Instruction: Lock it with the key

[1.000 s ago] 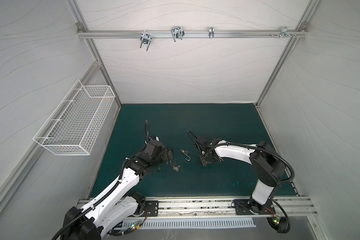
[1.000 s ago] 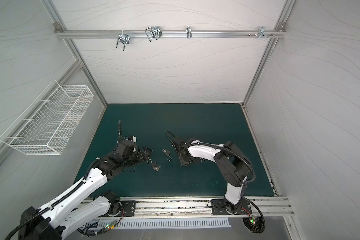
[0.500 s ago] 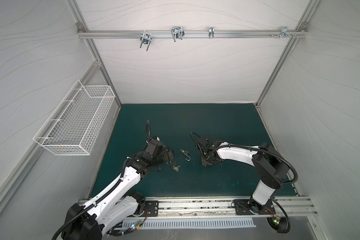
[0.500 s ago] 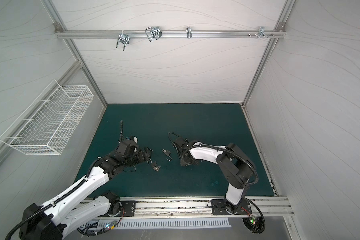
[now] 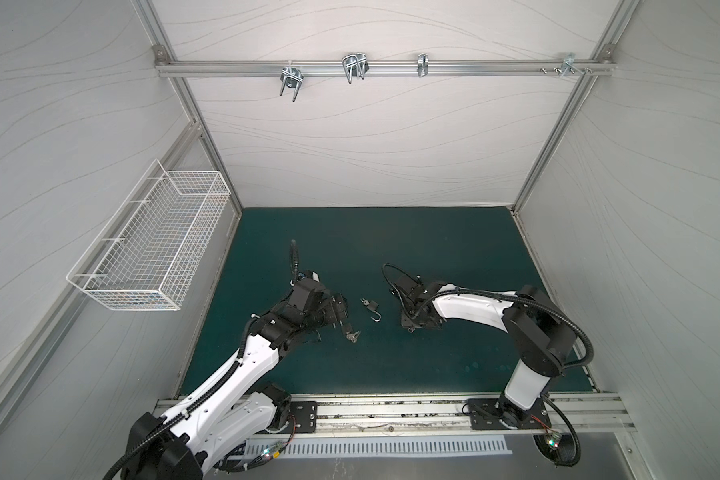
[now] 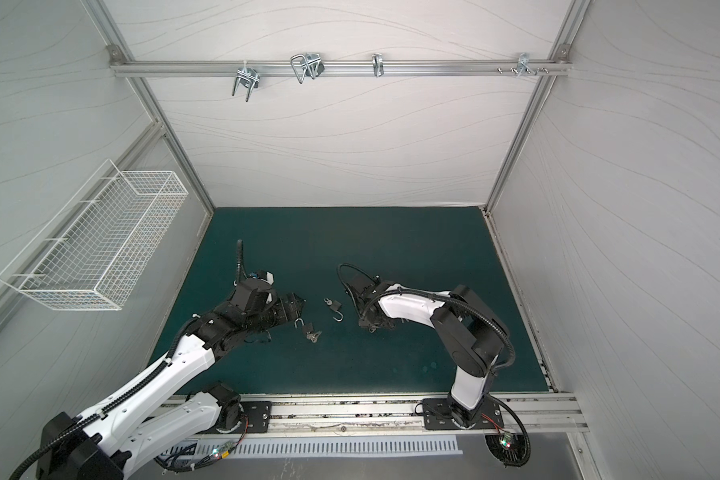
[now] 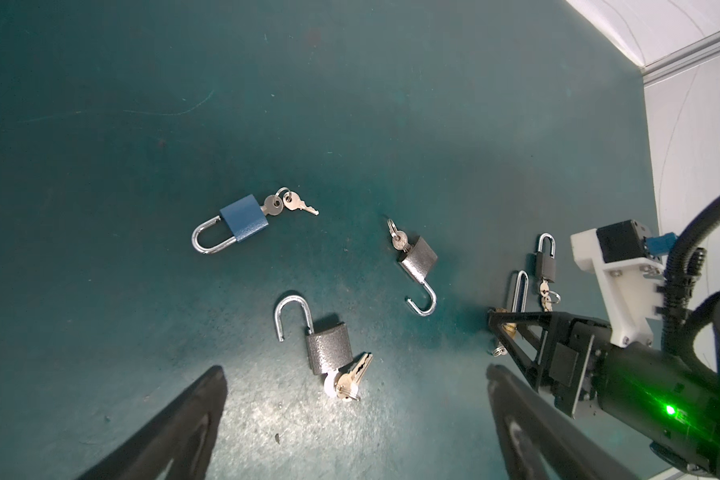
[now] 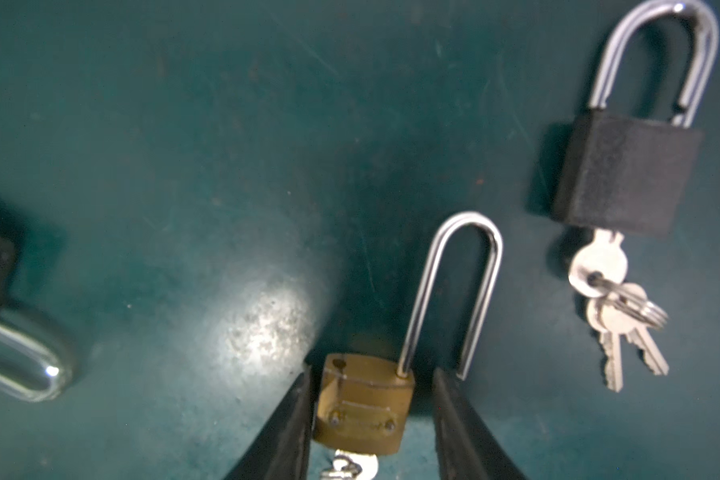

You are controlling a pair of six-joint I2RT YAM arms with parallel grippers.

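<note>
In both top views the right gripper (image 5: 412, 326) sits low on the green mat (image 5: 433, 249), at about three o'clock from an open grey padlock (image 5: 371, 306). The left gripper (image 5: 341, 309) hangs at about nine o'clock from that lock, with a second grey padlock (image 6: 308, 328) at its five o'clock. What the right gripper works on is hidden beneath it here. The arms are near one another, so a sideways reach by either could, I judge, scatter the loose locks between them. In the left wrist view the left gripper's fingers (image 7: 184, 432) are spread wide and empty above the second grey padlock, so it steadies nothing. In the right wrist view the brass padlock (image 8: 362, 409) lies flat on the mat between the right gripper's fingers (image 8: 287, 436). Its key (image 8: 350, 467) is seated in its base and its long shackle (image 8: 454, 291) is swung out, the free leg outside the body. The jaws straddle the body part-way in, one finger at its side, the other with a gap, so this is not yet a pinch. If they close, the far finger may trap the free leg against the body. The one-sided touch may also skid and twist the lock, so the leg misses its hole. The black padlock (image 8: 624, 174) and its keys (image 8: 618, 316), just beside, could be shoved too.
</note>
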